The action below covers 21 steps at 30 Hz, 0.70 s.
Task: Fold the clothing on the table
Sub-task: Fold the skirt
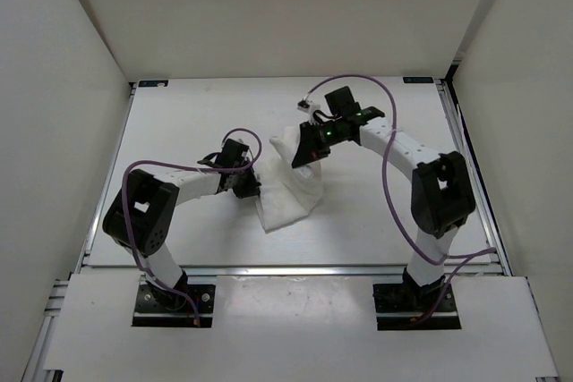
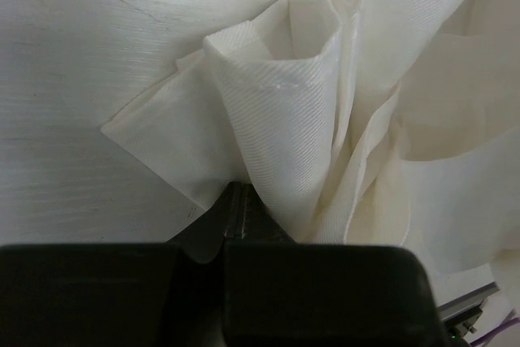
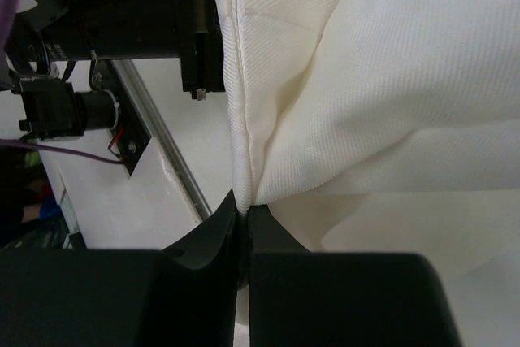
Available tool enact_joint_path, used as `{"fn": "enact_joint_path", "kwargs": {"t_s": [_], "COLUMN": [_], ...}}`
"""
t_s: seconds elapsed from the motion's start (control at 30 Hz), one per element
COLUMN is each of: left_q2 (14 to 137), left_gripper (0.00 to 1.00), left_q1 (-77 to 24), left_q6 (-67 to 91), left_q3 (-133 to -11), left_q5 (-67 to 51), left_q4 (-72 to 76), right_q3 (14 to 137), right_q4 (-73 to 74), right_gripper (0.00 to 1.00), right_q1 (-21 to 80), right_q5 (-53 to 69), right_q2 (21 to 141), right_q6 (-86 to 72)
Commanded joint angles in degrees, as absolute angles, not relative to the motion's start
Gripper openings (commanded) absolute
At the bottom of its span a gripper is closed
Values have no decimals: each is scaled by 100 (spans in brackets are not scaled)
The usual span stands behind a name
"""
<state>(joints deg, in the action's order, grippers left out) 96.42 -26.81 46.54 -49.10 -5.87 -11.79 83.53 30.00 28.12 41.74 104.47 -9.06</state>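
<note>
The clothing (image 1: 291,199) is a thin white ribbed fabric, bunched up and partly lifted at the middle of the table (image 1: 376,221). My left gripper (image 1: 248,187) is at its left side, and my right gripper (image 1: 306,154) is at its upper right part. In the left wrist view the left gripper (image 2: 236,199) is shut on a folded edge of the clothing (image 2: 284,103), which rises in creased folds. In the right wrist view the right gripper (image 3: 244,209) is shut on a stitched hem of the clothing (image 3: 374,79), which hangs taut from it.
Metal rails run along the table's right edge (image 1: 474,185) and near edge (image 1: 295,270). White walls (image 1: 63,87) close in the sides and back. The left arm's dark body (image 3: 122,6) and a rail (image 3: 158,148) show in the right wrist view.
</note>
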Motion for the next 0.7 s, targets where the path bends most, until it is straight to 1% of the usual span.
{"fn": "enact_joint_path", "kwargs": {"t_s": [0.0,0.2,0.53,0.57,0.6,0.63,0.67], "left_q2": [9536,9466,9466,9457,9440,9422,9396], "left_gripper": [0,0,0,0,0,0,0], "left_q1": [-2610,-2479,-2382,-2356,-2355,-2295,-2277], "left_q6": [4535,4465,4377,4403,4403,4386,4360], "left_q3": [-4694,-4693,-4641,-4658,-4615,-4614,-4675], "left_q5": [-457,-423,-457,-448,-448,-466,-431], "left_q4": [-1555,-1556,-1565,-1564,-1573,-1582,-1599], "right_q3": [8700,8930,8982,9009,9035,9113,9106], "right_q4": [3129,3252,3313,3348,3401,3480,3480], "right_gripper": [0,0,0,1,13,31,41], "right_q1": [3058,3427,3779,3814,3841,3832,3849], "right_q5": [4517,4816,5168,5211,5360,5579,5764], "right_q2": [10880,11381,11663,11707,11811,12030,12050], "right_q6": [-1019,-1037,-1063,-1081,-1107,-1081,-1072]}}
